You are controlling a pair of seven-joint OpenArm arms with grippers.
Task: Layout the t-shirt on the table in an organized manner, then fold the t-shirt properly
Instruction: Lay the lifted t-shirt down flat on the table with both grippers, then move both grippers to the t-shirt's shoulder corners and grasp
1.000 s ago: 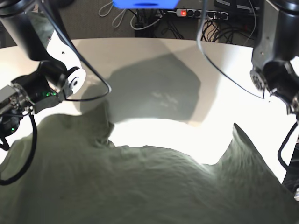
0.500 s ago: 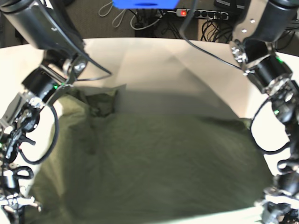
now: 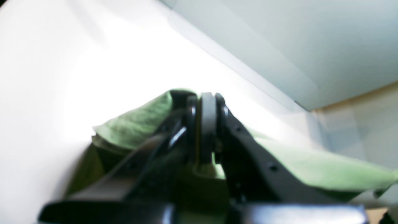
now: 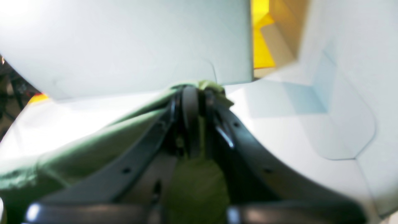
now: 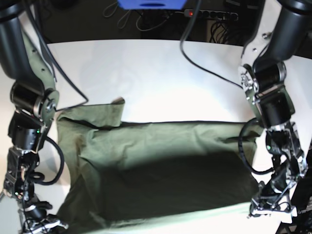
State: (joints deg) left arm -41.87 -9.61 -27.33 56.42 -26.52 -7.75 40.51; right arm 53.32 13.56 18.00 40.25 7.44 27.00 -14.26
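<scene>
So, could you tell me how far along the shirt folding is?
Done: the t-shirt lies mostly spread on the table. In hand: the left gripper and right gripper each pinch a near corner. Left: smoothing the bunched sleeve, then all the folds.

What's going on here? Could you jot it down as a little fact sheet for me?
garment: t-shirt, olive green, spread wide across the table
lie of the cloth: mostly flat, one flap turned up at its far corner
left gripper: fingers shut on the t-shirt's near edge
right gripper: fingers pinching the t-shirt's other near corner
folding: not yet begun
behind the table: cables and a power strip on the floor
</scene>
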